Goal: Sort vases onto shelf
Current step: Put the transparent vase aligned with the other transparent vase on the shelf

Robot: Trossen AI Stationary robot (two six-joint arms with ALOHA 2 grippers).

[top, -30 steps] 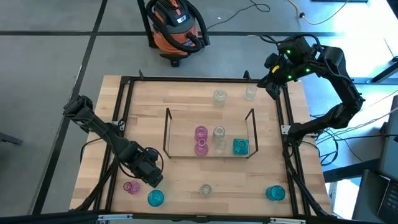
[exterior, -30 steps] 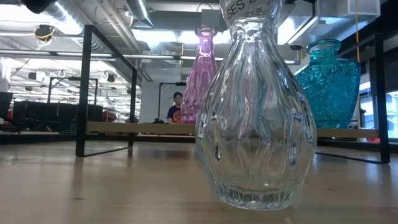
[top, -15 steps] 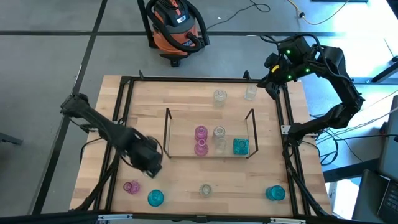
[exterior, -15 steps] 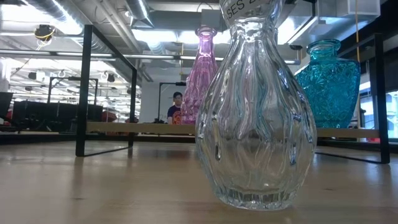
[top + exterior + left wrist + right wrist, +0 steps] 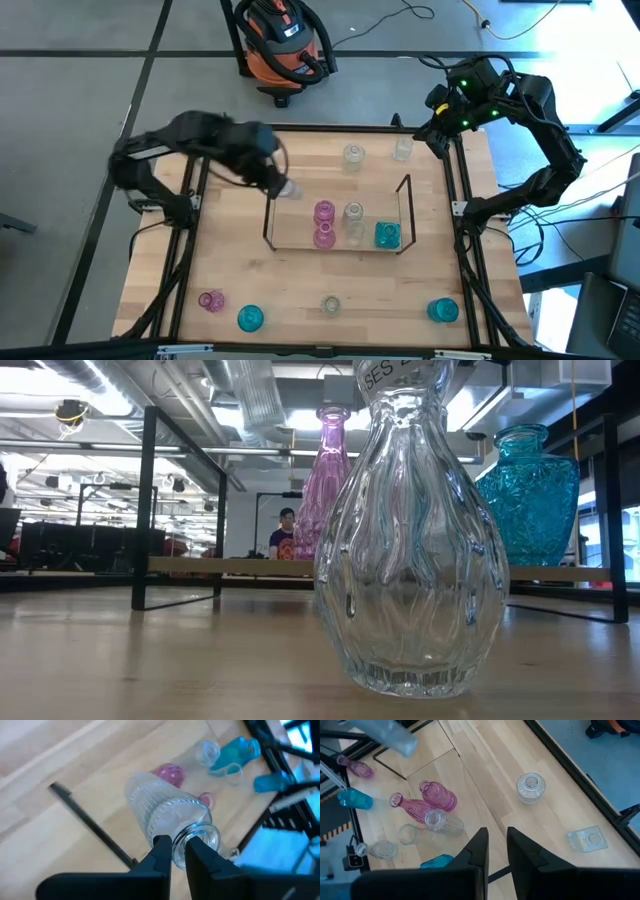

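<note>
With the left gripper (image 5: 177, 851) pinching a clear ribbed glass vase (image 5: 162, 817) by its neck at the thin dark wire shelf's (image 5: 403, 212) ten o'clock corner, five vases stand shelved, six wait outside, and the right gripper's (image 5: 496, 851) narrowly parted fingers hold nothing.

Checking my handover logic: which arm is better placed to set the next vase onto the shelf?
Left. The left gripper is already shut on a clear vase and sits by the shelf at its left end. The right gripper hangs empty near the table's far right corner.

Workshop, exposed ceiling ducts (image 5: 240, 400), shop vacuum (image 5: 283, 40)
</note>
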